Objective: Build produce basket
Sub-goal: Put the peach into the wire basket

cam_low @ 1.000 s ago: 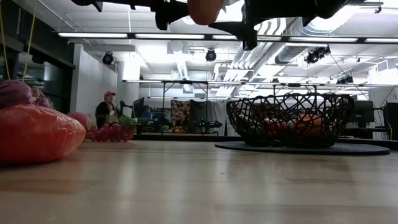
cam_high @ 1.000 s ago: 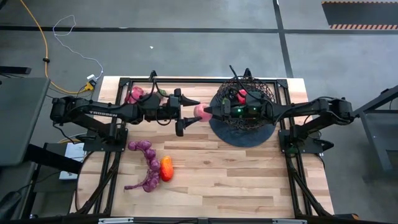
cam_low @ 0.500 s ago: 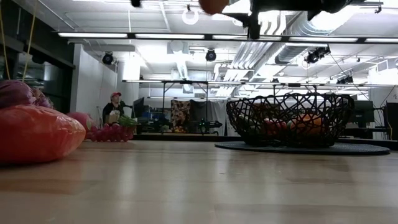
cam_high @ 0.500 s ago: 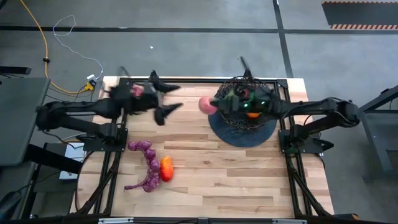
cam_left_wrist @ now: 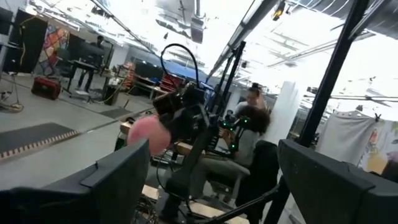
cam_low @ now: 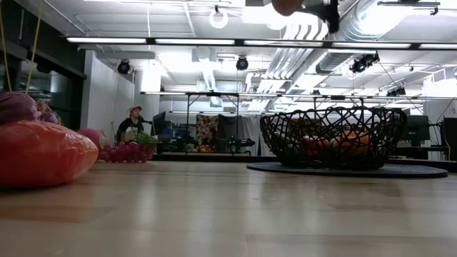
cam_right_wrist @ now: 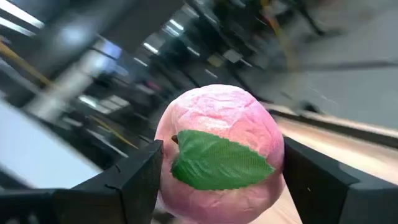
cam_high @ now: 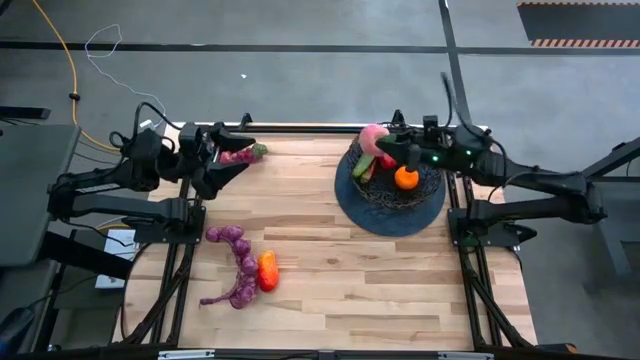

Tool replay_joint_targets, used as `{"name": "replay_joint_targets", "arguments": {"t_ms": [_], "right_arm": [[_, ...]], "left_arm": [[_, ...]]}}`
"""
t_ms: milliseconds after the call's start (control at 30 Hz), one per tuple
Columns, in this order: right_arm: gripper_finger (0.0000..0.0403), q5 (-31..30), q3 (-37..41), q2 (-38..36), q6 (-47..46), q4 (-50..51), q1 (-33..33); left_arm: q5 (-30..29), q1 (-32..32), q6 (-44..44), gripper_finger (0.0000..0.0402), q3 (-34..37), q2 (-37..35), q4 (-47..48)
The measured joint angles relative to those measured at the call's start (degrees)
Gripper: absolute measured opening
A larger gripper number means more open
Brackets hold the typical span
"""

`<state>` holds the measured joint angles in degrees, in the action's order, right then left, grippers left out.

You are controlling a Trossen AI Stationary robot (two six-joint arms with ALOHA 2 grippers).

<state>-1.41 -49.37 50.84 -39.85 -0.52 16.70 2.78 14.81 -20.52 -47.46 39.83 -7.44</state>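
Since a second ago both arms pulled apart from mid-table: the right end effector [cam_high: 383,146] carried the pink round toy fruit with a green leaf [cam_high: 373,137] over to the round black wire-mesh basket [cam_high: 425,185], while the left end effector [cam_high: 228,152] backed off to the far left of the tabletop [cam_high: 380,290].

Right fingers are clamped on that pink fruit above the basket's far-left rim; the left one's jaws are spread wide with nothing in them. Low view cuts both arms off at the top, so only a sliver of fruit shows there. Basket contents are half hidden by the arm: an orange piece [cam_high: 405,178] and something green. A string of purple onions and an orange-red piece [cam_high: 267,270] lie near the front-left. Pink bits sit behind the left end effector, hard to make out. No readable writing.
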Motion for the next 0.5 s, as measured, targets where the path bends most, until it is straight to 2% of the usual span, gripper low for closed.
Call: {"name": "replay_joint_targets", "arguments": {"t_ms": [133, 267, 367, 500], "right_arm": [[0.0276, -2.9, -9.4, 2.8, 6.1, 23.7, 1.1], [0.0276, -8.9, -18.9, 8.4, 13.0, 43.7, 1.8], [0.0276, -10.4, -22.5, 12.6, 17.0, 52.9, 3.0], [0.0276, -8.8, -22.5, 17.5, 20.9, 57.3, 4.6]], "left_arm": [[-0.5, 0.0, -0.1, 0.0339, 0.0, 1.1, 0.0], [-0.6, 0.0, 0.1, 0.0339, 0.0, 2.5, 0.3], [-0.8, 0.0, 0.1, 0.0339, 0.0, 3.3, 0.2], [-0.8, 0.0, 0.1, 0.0339, 0.0, 4.2, 0.2]]}}
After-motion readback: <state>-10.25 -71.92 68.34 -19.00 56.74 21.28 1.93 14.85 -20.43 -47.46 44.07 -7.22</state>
